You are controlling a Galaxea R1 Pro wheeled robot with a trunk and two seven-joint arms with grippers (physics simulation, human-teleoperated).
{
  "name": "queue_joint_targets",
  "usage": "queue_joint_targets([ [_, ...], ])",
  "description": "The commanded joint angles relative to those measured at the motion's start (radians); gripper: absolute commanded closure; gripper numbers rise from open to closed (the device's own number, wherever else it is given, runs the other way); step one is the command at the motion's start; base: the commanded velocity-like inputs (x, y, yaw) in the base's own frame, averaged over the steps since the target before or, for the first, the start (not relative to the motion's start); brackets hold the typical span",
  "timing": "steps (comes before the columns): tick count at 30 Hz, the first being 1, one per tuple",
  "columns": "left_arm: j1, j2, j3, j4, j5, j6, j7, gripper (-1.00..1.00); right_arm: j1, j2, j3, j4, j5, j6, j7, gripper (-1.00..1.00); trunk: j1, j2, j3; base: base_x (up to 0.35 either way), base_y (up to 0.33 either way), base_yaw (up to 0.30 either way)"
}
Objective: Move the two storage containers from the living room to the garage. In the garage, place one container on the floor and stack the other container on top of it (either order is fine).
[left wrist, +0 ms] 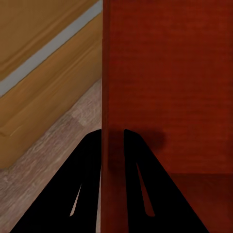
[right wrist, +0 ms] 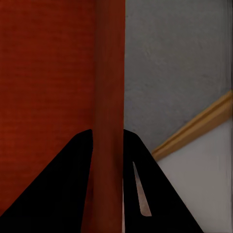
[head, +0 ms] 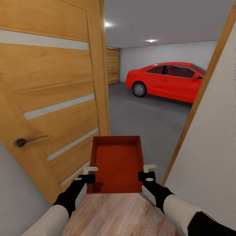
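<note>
While each gripper pinches a side wall of the storage container (head: 118, 162), the bin hangs level between them at the doorway. In the left wrist view the left gripper (left wrist: 112, 133) straddles the thin orange-red wall, one finger either side, clamped on it; the right gripper (right wrist: 108, 132) grasps the opposite wall the same way. The bin looks light and stiff, but its walls are thin and smooth, so I judge a two-sided hold near the close end sound only if both arms move together; a skewed pull could flex or slip it. Beyond it lie the wooden door (head: 49, 98), the dark grey floor (head: 147, 118) of the garage and a red car (head: 170, 80).
</note>
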State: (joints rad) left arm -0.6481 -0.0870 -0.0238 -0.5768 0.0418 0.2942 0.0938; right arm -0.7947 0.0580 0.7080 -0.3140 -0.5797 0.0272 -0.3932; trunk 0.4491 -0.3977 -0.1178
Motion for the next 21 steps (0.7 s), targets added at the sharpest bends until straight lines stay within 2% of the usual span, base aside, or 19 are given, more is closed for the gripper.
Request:
queue_joint_targets([
  [1,-0.001,0.001,-0.008,-0.005,-0.003,-0.010,0.012,1.00,-0.001,-0.001,0.018,0.026,-0.026,0.039,-0.010,1.00,0.001,-0.002,-0.002,0.149,0.113,-0.231],
  [21,-0.001,0.001,-0.008,-0.005,-0.003,-0.010,0.012,1.00,-0.001,-0.001,0.018,0.026,-0.026,0.039,-0.010,1.00,0.001,-0.002,0.008,0.150,0.113,-0.231],
])
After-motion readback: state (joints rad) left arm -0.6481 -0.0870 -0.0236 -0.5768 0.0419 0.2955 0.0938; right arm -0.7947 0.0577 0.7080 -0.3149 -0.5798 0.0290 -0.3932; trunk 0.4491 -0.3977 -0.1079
